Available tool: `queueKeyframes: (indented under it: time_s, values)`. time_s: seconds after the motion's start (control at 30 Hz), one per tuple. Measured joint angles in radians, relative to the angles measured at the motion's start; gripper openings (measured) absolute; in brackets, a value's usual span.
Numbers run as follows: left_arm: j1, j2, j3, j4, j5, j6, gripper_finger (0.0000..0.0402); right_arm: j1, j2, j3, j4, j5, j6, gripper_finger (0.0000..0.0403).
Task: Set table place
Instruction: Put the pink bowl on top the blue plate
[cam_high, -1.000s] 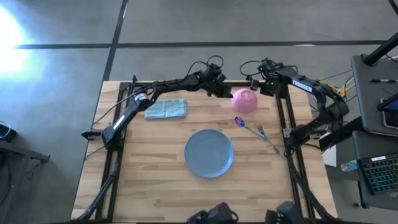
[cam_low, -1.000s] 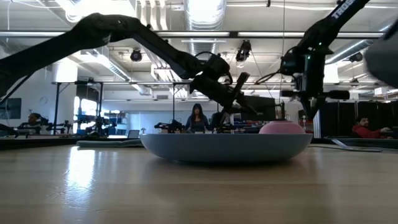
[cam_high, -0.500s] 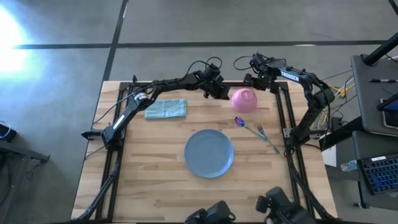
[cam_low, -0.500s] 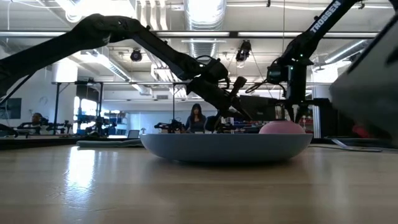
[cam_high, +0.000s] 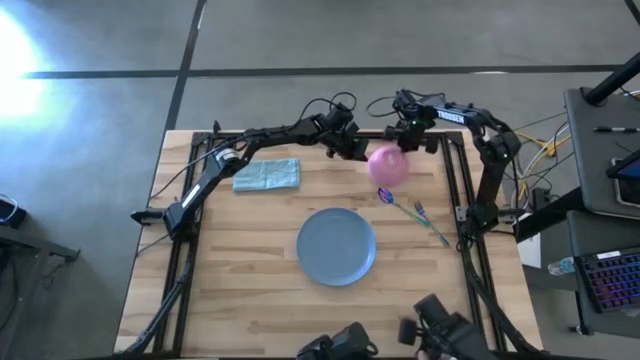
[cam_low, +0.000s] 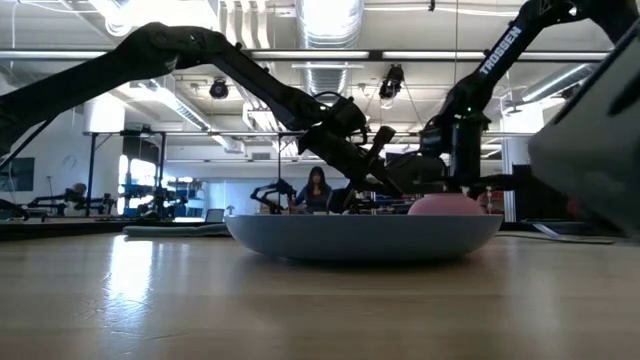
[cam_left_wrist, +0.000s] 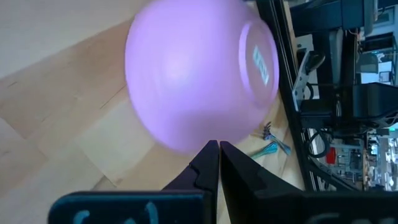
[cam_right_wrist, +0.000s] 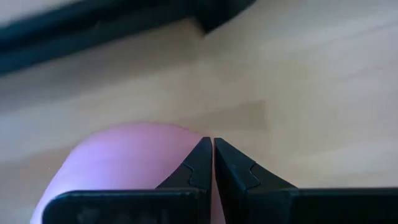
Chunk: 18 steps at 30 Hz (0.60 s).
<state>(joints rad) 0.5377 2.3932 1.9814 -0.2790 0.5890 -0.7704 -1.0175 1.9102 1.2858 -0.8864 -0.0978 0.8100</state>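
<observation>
The pink bowl lies upside down at the table's far right, its base up; it also shows in the left wrist view. My left gripper is shut at the bowl's left side. My right gripper is shut at the bowl's far right side, above its wall. The blue plate rests flat mid-table. The purple-headed spoon and the pale green fork lie on the wood to the right of the plate. My left gripper has its shut fingertips against the bowl's outer wall, slanting down from the table's left. The bowl rests rim down on the table. My right gripper points down with its shut fingertips at the bowl's far wall; I cannot tell whether they touch it.
A folded teal cloth lies at the far left of the table. The black rail frame runs along the right edge, close to the fork. Bare wood lies to the near side of the plate.
My right gripper has gone toward the table's left edge, from just right of the bowl to the bowl's far side. The bowl has shifted a little toward the near left.
</observation>
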Motion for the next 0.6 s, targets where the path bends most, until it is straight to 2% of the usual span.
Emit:
queueKeyframes:
  time_s: [0.27, 0.37, 0.5, 0.6]
  values:
    - [0.000, 0.000, 0.000, -0.002, 0.047, 0.002, 0.0000, 0.053, -0.030, 0.020, 0.001, -0.038, -0.020, 0.0009]
    - [0.000, -0.001, 0.000, -0.031, 0.057, 0.055, 0.0000, 0.080, -0.030, 0.037, 0.002, -0.041, -0.031, 0.0009]
    - [0.000, -0.002, 0.003, -0.078, 0.048, 0.114, 0.0000, 0.096, -0.030, 0.050, 0.003, 0.000, -0.057, 0.0009]
    - [0.000, -0.006, 0.011, -0.142, -0.003, 0.159, 0.0000, 0.096, -0.043, 0.057, 0.000, 0.017, -0.095, 0.0009]
